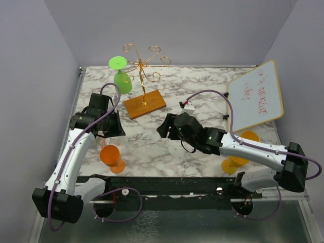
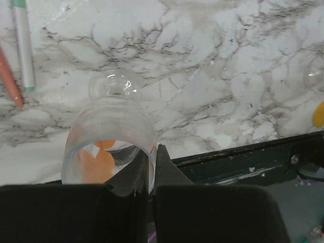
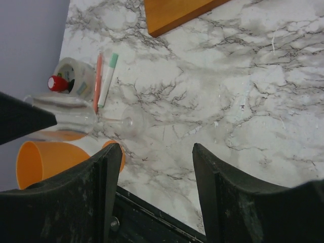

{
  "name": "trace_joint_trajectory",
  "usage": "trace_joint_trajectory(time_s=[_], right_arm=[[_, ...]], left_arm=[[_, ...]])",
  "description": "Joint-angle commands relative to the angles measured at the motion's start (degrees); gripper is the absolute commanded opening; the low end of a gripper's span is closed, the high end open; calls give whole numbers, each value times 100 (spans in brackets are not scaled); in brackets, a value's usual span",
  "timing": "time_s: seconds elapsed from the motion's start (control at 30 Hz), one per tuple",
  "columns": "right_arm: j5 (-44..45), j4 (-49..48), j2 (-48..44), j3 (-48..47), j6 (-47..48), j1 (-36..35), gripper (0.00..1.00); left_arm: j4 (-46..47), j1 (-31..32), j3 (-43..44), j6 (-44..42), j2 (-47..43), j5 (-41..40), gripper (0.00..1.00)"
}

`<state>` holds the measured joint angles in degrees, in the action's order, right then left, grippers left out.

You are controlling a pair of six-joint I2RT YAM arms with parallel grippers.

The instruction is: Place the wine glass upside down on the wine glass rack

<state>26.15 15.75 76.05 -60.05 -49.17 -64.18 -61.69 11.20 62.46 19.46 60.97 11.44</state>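
Closest to the left wrist camera, the left gripper (image 2: pixel 153 154) is pinching the rim of the wine glass (image 2: pixel 109 136), one dark finger inside the bowl and one outside, the clear wall clamped between them. That clear glass is being held on its side over the marble table (image 2: pixel 228 76), its stem pointing toward 12 o'clock in that view; whether it is touching the marble cannot be told. Two markers (image 2: pixel 23 45) are lying at 10 o'clock of it. From the right wrist camera the glass is showing sideways at 9 o'clock, just above an orange glass (image 3: pixel 43 159). The right gripper (image 3: pixel 157 152) is facing bare marble with its fingers spread wide apart, holding nothing. In the top view the wine glass rack (image 1: pixel 144 76) is standing at 12 o'clock on the table, well apart from the left gripper at 9 o'clock. A green glass (image 1: pixel 121 78) is hanging upside down at the rack's 9 o'clock side. A whiteboard (image 1: pixel 255 96) is sitting at 2 o'clock.
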Motion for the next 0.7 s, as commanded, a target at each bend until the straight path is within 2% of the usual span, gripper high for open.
trace_joint_trajectory(time_s=[0.0,0.1,0.2,0.43,0.57,0.67], right_arm=[[-1684,-1104,8,570,-702,665,64],[-1859,-1190,96,548,-991,759,64],[-1840,-1151,114,508,-1511,841,64],[-1771,-1000,74,706,-3598,1075,66],[-1621,-1147,75,924,-4561,1165,65],[-1519,-1263,153,908,-4891,1180,64]], left_arm=[[542,32,321,24,-176,1046,0],[917,31,296,227,-303,1272,0],[1693,39,-22,682,-525,1592,0],[3810,304,-1097,1816,-1214,1479,0],[4558,435,-1442,1878,-1460,1371,0],[4857,482,-1694,1779,-1646,1308,0]])
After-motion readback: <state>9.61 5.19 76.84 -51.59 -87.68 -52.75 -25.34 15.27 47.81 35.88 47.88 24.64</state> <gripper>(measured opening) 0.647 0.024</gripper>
